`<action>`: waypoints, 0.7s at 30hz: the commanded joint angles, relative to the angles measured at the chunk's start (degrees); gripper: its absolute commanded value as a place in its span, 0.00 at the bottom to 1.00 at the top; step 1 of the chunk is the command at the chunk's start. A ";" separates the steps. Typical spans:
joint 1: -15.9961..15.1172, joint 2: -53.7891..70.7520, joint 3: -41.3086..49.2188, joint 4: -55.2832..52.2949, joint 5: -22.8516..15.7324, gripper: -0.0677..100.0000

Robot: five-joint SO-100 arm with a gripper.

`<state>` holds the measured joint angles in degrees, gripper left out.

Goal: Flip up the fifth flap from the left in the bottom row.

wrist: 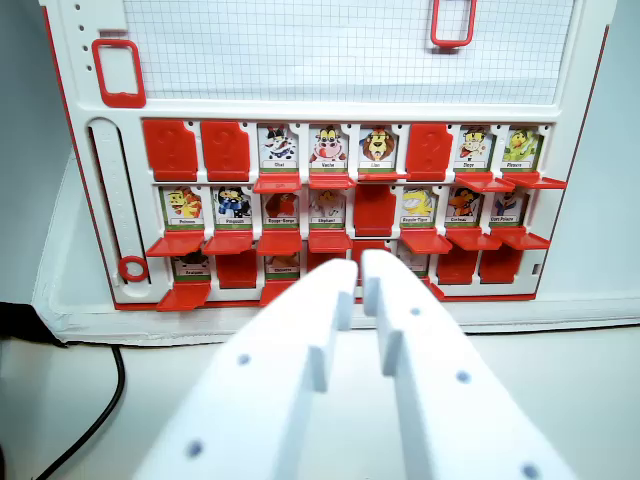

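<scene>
White gripper [358, 268] low in front of the red and white game board [340, 150], fingers slightly apart, pinching nothing. Fifth bottom-row flap [372, 247] just past the fingertips, mostly hidden behind them. Black cable [95, 420] off to the wrist view's left

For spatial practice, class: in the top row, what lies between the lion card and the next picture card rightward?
A plain red flap separates lion card and picture card; wrist view shows it.
</scene>
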<state>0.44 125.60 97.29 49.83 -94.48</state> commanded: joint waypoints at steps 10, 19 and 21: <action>-0.09 4.04 -6.68 6.86 2.29 0.00; 0.09 3.78 -7.03 7.38 2.64 0.00; 0.26 3.87 -6.94 7.65 2.81 0.00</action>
<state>0.44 126.56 96.94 57.22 -92.29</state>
